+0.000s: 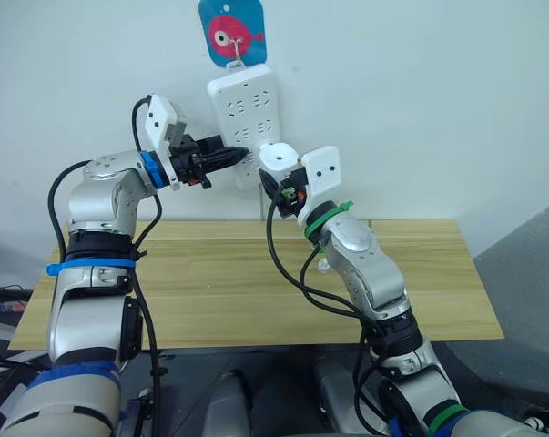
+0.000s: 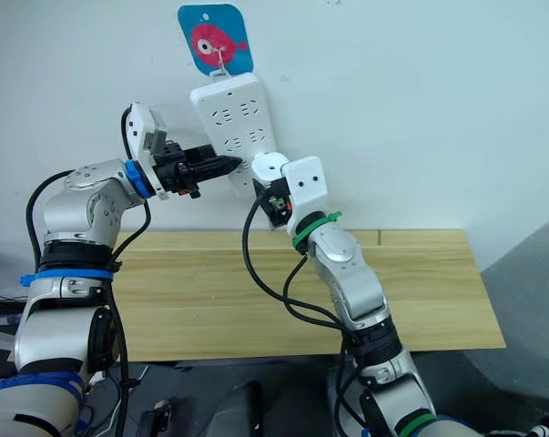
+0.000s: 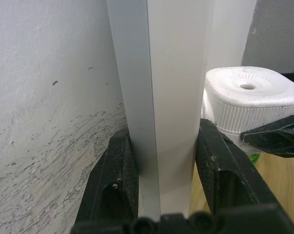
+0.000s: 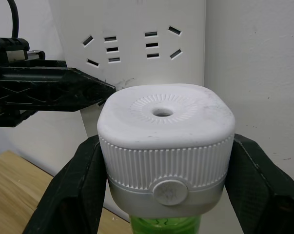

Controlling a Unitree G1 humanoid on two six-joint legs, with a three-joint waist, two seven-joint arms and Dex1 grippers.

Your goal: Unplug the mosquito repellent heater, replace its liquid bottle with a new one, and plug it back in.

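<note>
Mosquito repellent heater [image 4: 165, 141], green liquid bottle [image 4: 164, 225] beneath, pinched between right gripper [image 4: 164, 161] fingers at lower edge of wall power strip [image 1: 245, 109]. Left gripper [image 3: 164, 165] fingers clamp strip edge, likely bracing it against plug forces.

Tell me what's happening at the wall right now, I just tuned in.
The left gripper is clamped on the edge of the long white multi-socket power strip hanging on the wall, steadying it. The right gripper holds the small rounded white plastic mosquito repellent heater, a green liquid bottle showing beneath it, right at the strip's lower part. Whether it is seated in a socket cannot be told. The wooden table is below.
</note>
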